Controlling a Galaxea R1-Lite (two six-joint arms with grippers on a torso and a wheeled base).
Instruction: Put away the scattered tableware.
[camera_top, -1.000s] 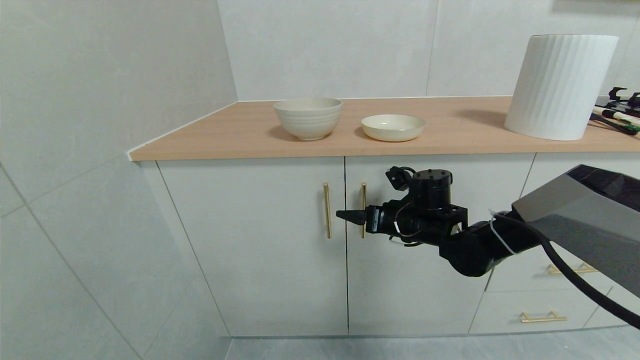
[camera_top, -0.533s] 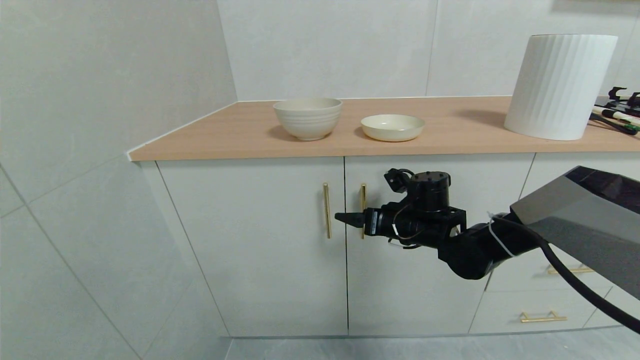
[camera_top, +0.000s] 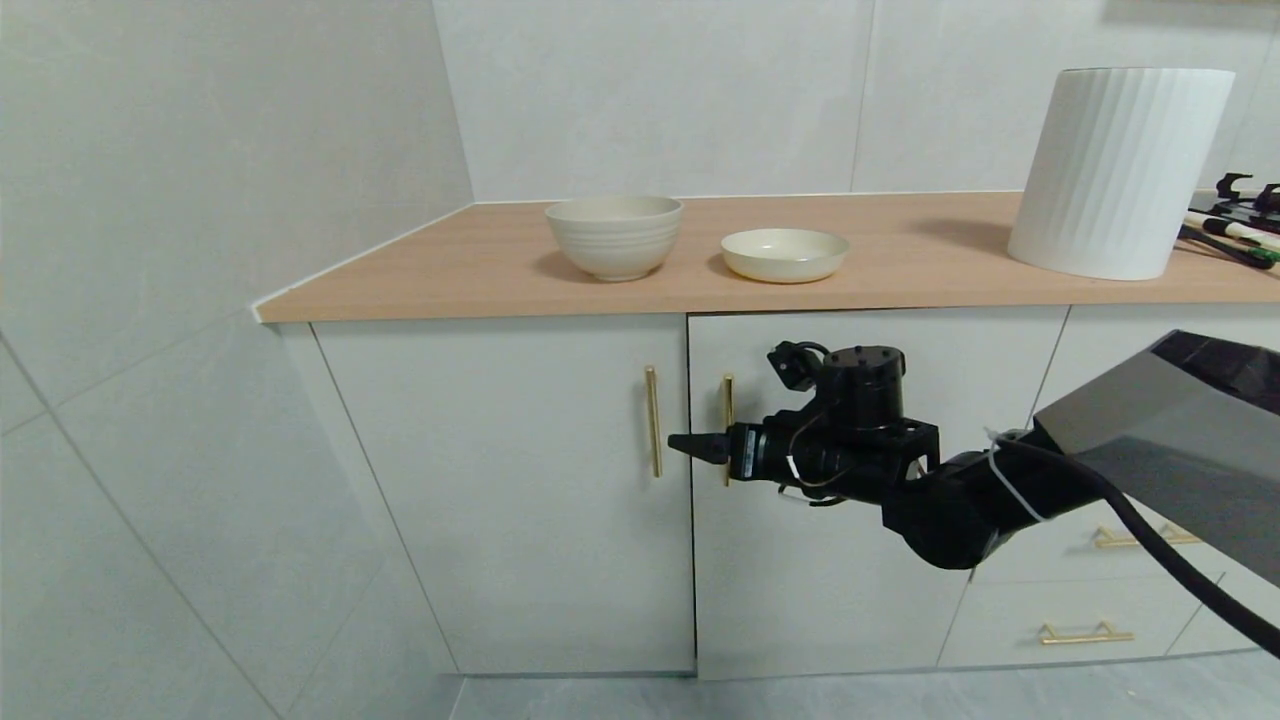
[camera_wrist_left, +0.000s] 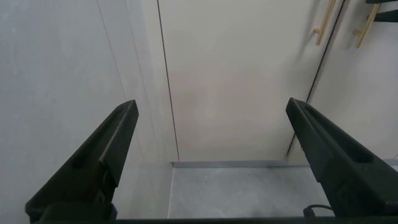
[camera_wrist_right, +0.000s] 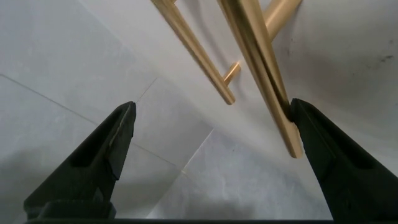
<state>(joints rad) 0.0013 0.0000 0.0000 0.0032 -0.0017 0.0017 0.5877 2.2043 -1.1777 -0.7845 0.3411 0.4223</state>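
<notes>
Bowl (camera_top: 614, 235) and shallow dish (camera_top: 785, 254) sit side by side, not touching, on the wooden counter (camera_top: 450, 270), upper middle of the head view. Both look like glazed ware, so probably stiff, smooth, likely slippery, and apt to chip if knocked. The bowl is deeper and probably the heavier; take it over the rim, one finger inside and one outside. The dish is low-walled with little to bite on, so pinch its near rim squarely.

Right gripper (camera_top: 688, 444) is mid-frame below the counter, at the right door handle (camera_top: 727, 400). The head view has it edge-on, so its spread is unreadable there. The right wrist view shows the fingers wide apart, with the gold bar passing between them, against one finger and unpinched. The left door handle (camera_top: 652, 420) is just beside.

The left wrist view shows the left gripper (camera_wrist_left: 211, 162), fingers spread and empty, facing the cabinet foot and floor.
</notes>
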